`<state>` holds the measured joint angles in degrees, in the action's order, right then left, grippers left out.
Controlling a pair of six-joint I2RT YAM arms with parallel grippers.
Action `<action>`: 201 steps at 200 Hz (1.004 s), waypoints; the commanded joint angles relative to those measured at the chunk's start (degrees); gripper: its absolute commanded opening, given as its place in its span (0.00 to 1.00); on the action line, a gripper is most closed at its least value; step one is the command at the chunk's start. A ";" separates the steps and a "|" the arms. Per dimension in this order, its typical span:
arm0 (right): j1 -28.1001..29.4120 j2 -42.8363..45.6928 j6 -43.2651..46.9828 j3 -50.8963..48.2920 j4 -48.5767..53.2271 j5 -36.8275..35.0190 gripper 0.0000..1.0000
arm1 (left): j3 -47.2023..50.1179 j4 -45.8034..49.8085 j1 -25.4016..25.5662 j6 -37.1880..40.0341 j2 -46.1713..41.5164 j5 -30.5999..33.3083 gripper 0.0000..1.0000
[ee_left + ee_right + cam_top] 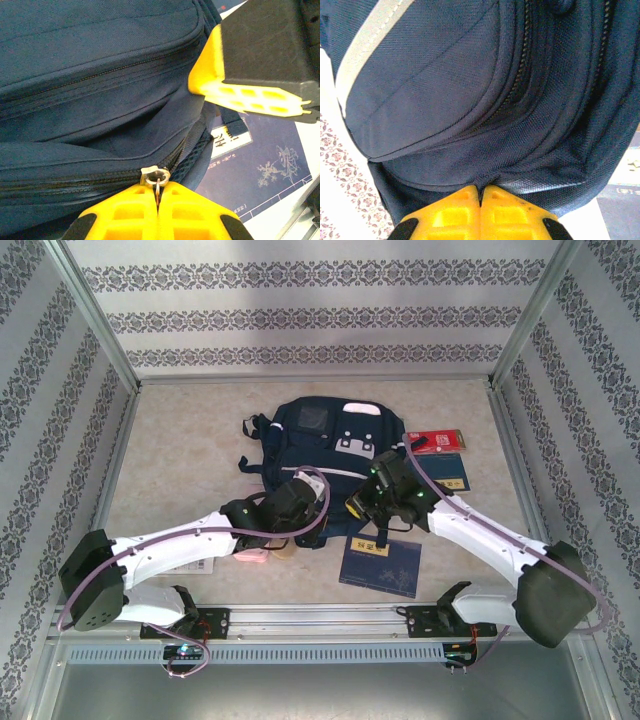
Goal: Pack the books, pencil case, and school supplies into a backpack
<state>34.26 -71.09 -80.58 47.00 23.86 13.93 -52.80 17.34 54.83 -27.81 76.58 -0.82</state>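
The dark navy backpack (322, 432) lies flat mid-table, its top end toward me. My left gripper (312, 512) is shut on the metal zipper pull (156, 176) of the backpack (95, 75), and the pull's ring is pinched between the yellow fingertips (125, 210). Beside it, my right gripper (362, 502) is shut on a fold of backpack fabric (520, 165) at the top, by the opening. A navy book (381, 566) lies in front of the backpack, and a second navy book (448, 472) lies to its right. A pink item (250, 555) peeks from under the left arm; I cannot tell whether it is the pencil case.
A small red booklet (437, 441) lies beyond the right-hand navy book. A white flat item (197, 566) shows under the left forearm. Patterned walls and metal posts close in the table on three sides. The navy book (260, 167) lies close under both grippers.
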 commanded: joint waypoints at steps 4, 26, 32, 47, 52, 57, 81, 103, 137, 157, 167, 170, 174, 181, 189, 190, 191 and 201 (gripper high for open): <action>-2.14 1.89 5.51 2.19 7.42 -9.10 0.00 | -3.26 4.71 0.94 3.73 -1.33 1.45 0.00; -2.82 2.35 6.70 2.30 9.05 -9.93 0.00 | -3.21 6.78 0.29 4.60 -1.60 1.18 0.00; -3.07 2.42 7.02 2.22 9.30 -10.04 0.00 | -3.26 7.34 0.07 4.77 -1.80 1.09 0.00; -3.98 2.70 7.94 2.23 10.15 -10.50 0.00 | -3.18 8.67 -0.65 5.15 -2.15 0.74 0.00; -4.34 2.92 8.25 2.15 10.23 -10.55 0.00 | -3.13 9.14 -0.92 5.26 -2.32 0.58 0.00; -4.90 3.12 8.78 2.21 10.41 -10.68 0.00 | -3.12 9.60 -1.11 5.44 -2.51 0.48 0.00; -7.27 3.84 11.43 3.36 12.15 -11.81 0.00 | -2.73 11.36 -2.39 6.01 -3.46 0.30 0.00; -9.52 4.18 13.91 4.69 13.55 -12.59 0.00 | -2.07 12.28 -3.60 6.25 -4.24 -0.21 0.00; -14.46 3.99 17.84 6.79 14.94 -12.09 0.00 | -1.05 12.65 -6.01 6.54 -4.18 -1.34 0.00; -16.17 3.03 20.88 9.34 16.46 -11.29 0.00 | -0.82 10.59 -6.84 6.46 -3.58 -2.51 0.00; -16.32 2.52 22.39 10.75 16.91 -9.81 0.00 | -1.46 9.32 -6.84 6.18 -2.51 -3.71 0.00; -16.33 2.39 22.86 11.40 17.31 -9.32 0.00 | -1.80 8.84 -6.84 6.10 -2.11 -4.12 0.00; -16.20 2.28 23.22 12.20 18.12 -8.71 0.00 | -2.25 8.30 -6.84 5.94 -1.63 -4.81 0.00; -16.11 2.38 23.48 13.40 19.59 -8.06 0.00 | -3.07 7.26 -6.84 5.54 -0.61 -5.93 0.00; -15.82 3.09 23.32 14.04 20.08 -6.54 0.11 | -3.88 5.95 -6.84 5.02 0.48 -6.92 0.00; -15.81 3.21 23.25 14.02 20.09 -6.28 0.13 | -3.98 5.77 -6.84 4.99 0.54 -7.01 0.00; -15.72 3.35 23.17 14.05 20.04 -6.02 0.16 | -4.07 5.64 -6.84 4.84 0.70 -7.05 0.00; -15.37 4.95 21.94 13.93 20.08 -3.67 0.39 | -5.06 4.01 -6.84 4.23 1.93 -8.01 0.00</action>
<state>19.59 -68.69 -60.34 58.00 41.43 10.81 -54.78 23.29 48.86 -22.50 75.99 -5.80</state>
